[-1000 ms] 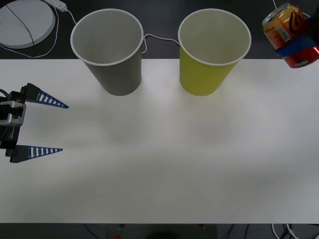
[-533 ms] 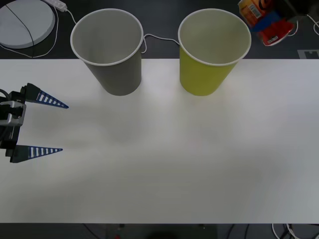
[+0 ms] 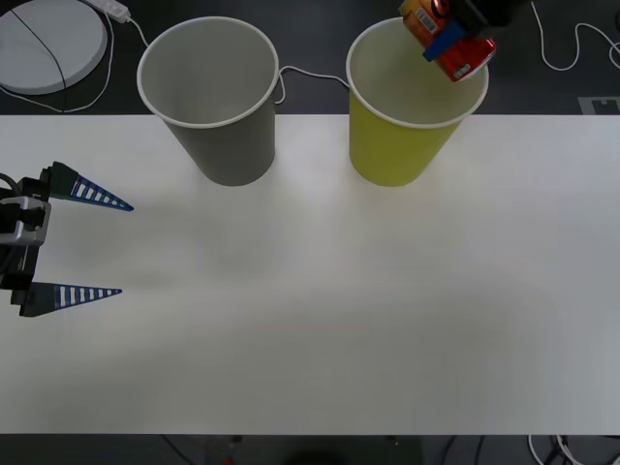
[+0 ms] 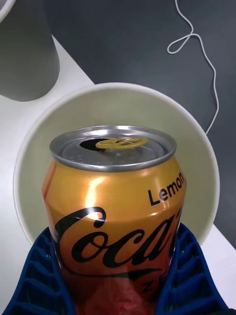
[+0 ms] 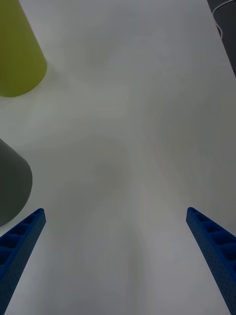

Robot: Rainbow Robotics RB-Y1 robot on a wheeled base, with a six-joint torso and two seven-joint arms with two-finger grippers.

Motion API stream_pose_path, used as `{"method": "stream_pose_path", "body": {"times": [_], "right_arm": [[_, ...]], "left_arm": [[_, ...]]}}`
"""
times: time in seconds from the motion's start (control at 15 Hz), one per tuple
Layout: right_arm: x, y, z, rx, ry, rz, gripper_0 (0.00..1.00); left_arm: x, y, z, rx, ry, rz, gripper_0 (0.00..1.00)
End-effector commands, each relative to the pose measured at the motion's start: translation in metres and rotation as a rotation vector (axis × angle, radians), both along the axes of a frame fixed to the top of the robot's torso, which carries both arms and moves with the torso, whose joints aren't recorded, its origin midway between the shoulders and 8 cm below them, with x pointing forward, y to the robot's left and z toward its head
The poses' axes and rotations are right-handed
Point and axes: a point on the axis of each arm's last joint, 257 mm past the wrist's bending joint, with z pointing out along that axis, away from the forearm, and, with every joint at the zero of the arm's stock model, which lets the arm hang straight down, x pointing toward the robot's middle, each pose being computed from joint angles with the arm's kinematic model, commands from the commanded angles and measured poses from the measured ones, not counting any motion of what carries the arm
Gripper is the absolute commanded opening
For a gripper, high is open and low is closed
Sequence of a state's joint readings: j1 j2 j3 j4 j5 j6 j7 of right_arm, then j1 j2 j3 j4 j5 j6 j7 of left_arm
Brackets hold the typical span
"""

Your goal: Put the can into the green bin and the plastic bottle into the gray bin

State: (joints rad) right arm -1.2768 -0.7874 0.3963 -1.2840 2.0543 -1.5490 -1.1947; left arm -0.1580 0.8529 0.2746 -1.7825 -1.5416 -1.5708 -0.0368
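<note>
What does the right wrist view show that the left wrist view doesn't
Right wrist alone: the can held between the right end effector fingers, above the green bin's open mouth, plus a white cable on the dark floor. Left wrist alone: the left end effector, open and holding nothing over bare table. Both: the green bin and the gray bin, and the white tabletop.

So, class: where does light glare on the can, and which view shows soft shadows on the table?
Right wrist view: a bright highlight streaks the can on its orange side, and its silver rim shines. Front view: faint, soft-edged shadows lie on the table before the gray bin and green bin.
</note>
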Motion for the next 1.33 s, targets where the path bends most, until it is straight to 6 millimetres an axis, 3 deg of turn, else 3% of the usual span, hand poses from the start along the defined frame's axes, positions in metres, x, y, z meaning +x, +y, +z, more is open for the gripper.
{"method": "stream_pose_path", "body": {"times": [0.07, 0.2, 0.27, 0.33, 0.4, 0.47, 0.93, 1.33], "right_arm": [[0.005, 0.01, 0.0, -0.017, -0.005, 0.012, 0.0], [0.004, 0.012, -0.003, -0.021, -0.001, 0.019, 0.01], [0.004, 0.013, -0.001, -0.023, -0.008, 0.029, 0.18], [0.004, 0.014, -0.001, -0.025, -0.008, 0.036, 0.59], [0.003, 0.015, -0.001, -0.024, -0.005, 0.039, 0.89], [0.002, 0.014, -0.001, -0.028, -0.005, 0.045, 1.0], [-0.018, -0.012, 0.015, 0.006, 0.025, 0.082, 1.0], [-0.061, -0.044, 0.02, 0.054, -0.041, 0.147, 1.0]], "left_arm": [[0.0, 0.0, 0.0, 0.0, 0.0, 0.0, 1.0], [0.0, 0.0, 0.0, 0.0, 0.0, 0.0, 1.0], [0.0, 0.0, 0.0, 0.0, 0.0, 0.0, 1.0], [0.0, 0.0, 0.0, 0.0, 0.0, 0.0, 1.0], [0.0, 0.0, 0.0, 0.0, 0.0, 0.0, 1.0], [0.0, 0.0, 0.0, 0.0, 0.0, 0.0, 1.0], [0.0, 0.0, 0.0, 0.0, 0.0, 0.0, 1.0], [0.0, 0.0, 0.0, 0.0, 0.0, 0.0, 1.0]]}}
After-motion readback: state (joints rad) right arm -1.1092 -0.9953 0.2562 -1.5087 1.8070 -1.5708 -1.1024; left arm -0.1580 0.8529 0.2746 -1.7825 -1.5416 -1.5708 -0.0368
